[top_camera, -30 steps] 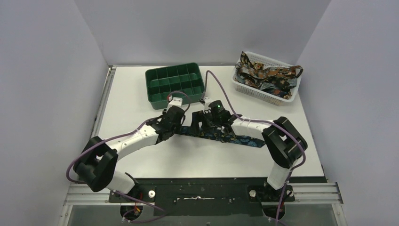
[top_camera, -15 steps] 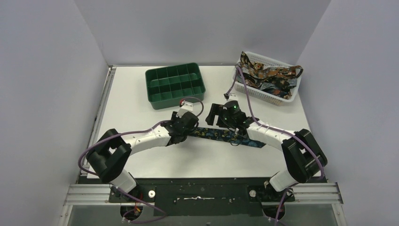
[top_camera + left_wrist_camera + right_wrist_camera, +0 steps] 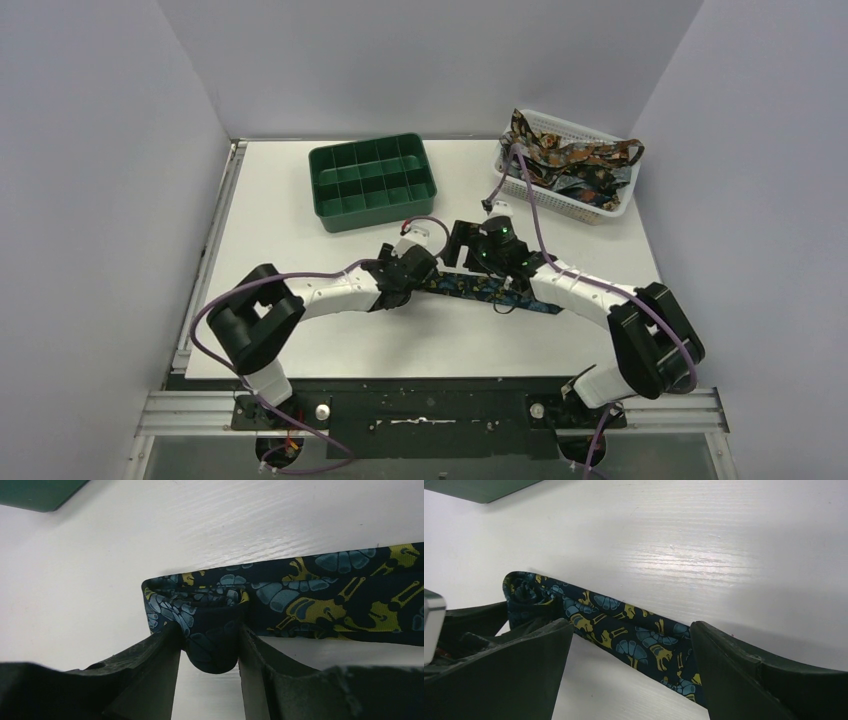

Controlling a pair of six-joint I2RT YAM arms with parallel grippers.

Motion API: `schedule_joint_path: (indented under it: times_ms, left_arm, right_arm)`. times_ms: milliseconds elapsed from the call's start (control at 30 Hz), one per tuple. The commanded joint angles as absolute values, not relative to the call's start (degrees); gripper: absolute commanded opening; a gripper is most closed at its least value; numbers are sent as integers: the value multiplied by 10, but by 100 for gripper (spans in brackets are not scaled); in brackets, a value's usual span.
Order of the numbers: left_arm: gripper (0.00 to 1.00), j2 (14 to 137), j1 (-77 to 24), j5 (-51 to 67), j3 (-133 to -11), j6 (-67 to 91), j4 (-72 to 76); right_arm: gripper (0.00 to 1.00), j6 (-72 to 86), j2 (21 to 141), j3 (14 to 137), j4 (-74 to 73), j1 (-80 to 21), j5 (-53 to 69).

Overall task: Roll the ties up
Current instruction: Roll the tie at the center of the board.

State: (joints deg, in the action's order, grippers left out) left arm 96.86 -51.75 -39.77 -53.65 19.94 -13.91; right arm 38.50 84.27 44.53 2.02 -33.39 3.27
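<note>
A dark navy tie with blue and yellow patterns lies flat across the middle of the table. Its left end is rolled into a small coil. My left gripper is partly open around that coil, one finger on each side. The rest of the tie runs off to the right. My right gripper is open and hovers above the flat tie just right of the coil, without touching it. Several more ties are piled in the basket.
A green compartment tray stands at the back centre. A white mesh basket stands at the back right. Grey walls close in the table on three sides. Purple cables loop above both wrists.
Both grippers have moved to the right along the tie. The rolled end has travelled with the left gripper, so the flat part of the tie is shorter.
</note>
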Motion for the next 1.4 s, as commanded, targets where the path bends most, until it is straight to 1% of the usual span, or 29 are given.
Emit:
schedule_joint_path:
  times_ms: [0,100,200,367,500,600,733,900,1000,1133,1300,1367]
  left_arm:
    - [44,980,-521,-349,-562,215,-113]
    - [52,977,-521,-329,-564,222,-98]
    - [57,968,-520,-303,-577,222,-92]
    - [63,918,-517,-284,-585,226,-95]
    - [67,851,-497,-260,-558,241,-82]
    - [69,792,-453,-222,-517,260,-62]
    - [71,729,-373,-143,-455,281,-30]
    - [73,705,-255,-5,-403,304,2]
    - [73,704,-198,74,-373,318,38]
    - [73,715,-150,136,-347,337,71]
    - [73,715,-136,150,-329,347,93]
    - [73,719,-133,154,-326,348,99]
  right_arm:
    - [93,391,811,441,27,-328,14]
    - [94,389,810,440,26,-326,18]
    - [95,385,813,440,27,-326,30]
    - [98,365,815,441,49,-325,70]
    - [99,363,816,447,59,-322,93]
    - [99,369,822,455,63,-321,115]
    - [97,392,841,457,101,-335,161]
    - [97,420,887,498,97,-396,119]
    - [93,439,925,528,86,-422,90]
    - [88,458,963,553,86,-431,81]
    - [80,464,991,569,80,-434,93]
    - [78,464,996,567,82,-435,96]
